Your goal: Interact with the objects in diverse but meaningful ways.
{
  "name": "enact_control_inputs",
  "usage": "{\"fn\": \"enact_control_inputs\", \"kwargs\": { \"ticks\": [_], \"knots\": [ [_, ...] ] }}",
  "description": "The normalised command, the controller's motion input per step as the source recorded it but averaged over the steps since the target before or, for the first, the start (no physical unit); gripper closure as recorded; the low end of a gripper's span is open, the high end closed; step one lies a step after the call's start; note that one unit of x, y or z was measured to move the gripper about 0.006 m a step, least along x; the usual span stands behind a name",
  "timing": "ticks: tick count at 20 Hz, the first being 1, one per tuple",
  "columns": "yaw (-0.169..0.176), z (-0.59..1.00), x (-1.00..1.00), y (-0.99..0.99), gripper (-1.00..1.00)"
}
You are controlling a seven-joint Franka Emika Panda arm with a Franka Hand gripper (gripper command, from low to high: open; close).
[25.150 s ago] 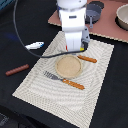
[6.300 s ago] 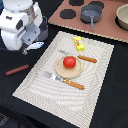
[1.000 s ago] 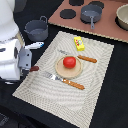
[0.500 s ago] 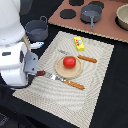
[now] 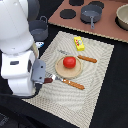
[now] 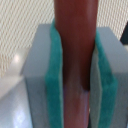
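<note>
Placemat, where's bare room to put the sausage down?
The placemat is bare on the exterior view's right, past the knife, and below the fork. Crowded around the plate, tomato and yellow block.

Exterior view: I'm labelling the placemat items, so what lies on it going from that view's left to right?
Sausage stick in the gripper → tomato on the plate → yellow block → knife.

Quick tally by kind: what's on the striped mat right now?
Toy food: 2, the red tomato and yellow block
Cutlery: 2, the fork and knife
Plate: 1
Total: 5
</note>
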Motion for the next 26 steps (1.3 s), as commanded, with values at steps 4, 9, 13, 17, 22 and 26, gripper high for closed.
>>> {"fn": "enact_control_inputs", "kwargs": {
  "ticks": [4,9,13,17,22,26],
  "knots": [
    [-0.029,0.21,1.0,-0.11,1.0],
    [-0.04,0.05,0.83,-0.1,1.0],
    [-0.036,-0.02,0.49,-0.01,1.0],
    [-0.02,0.04,0.48,0.0,-1.0],
    [-0.048,0.88,0.62,0.0,-1.0],
    [-0.077,1.0,0.67,-0.01,-1.0]
  ]
}}
